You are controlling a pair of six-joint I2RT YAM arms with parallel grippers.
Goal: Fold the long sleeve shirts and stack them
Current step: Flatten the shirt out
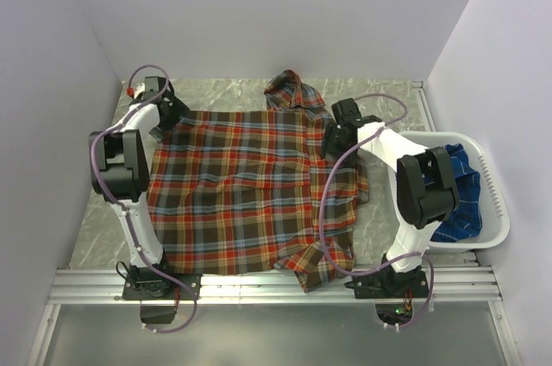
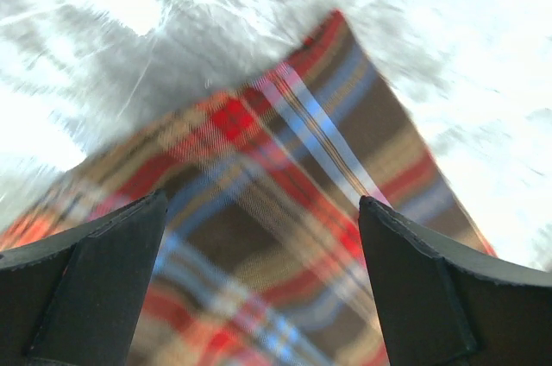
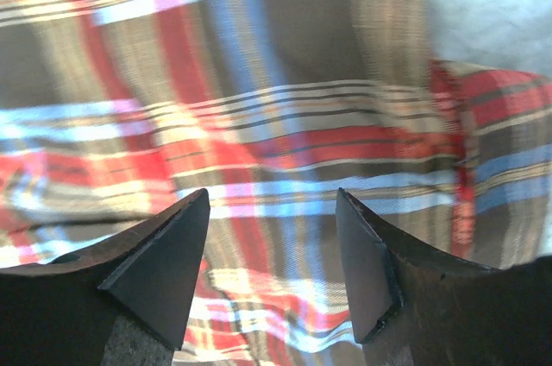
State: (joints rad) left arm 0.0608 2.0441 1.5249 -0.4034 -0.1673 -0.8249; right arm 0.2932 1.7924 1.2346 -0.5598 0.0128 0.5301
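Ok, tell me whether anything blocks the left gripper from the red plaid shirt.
Nothing visible does: the left gripper hangs open right above a corner of the red plaid shirt, which lies on the table.

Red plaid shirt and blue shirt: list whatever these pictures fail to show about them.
1. Blue shirt: top view, the right arm covers part of it; folded or not cannot be told.
2. Red plaid shirt, right edge: top view, partly hidden under the right arm.
3. Left wrist view: blurred; only one shirt corner shows past the left pincer.
4. Right wrist view: blurred plaid nearly fills the frame beyond the right pincer.
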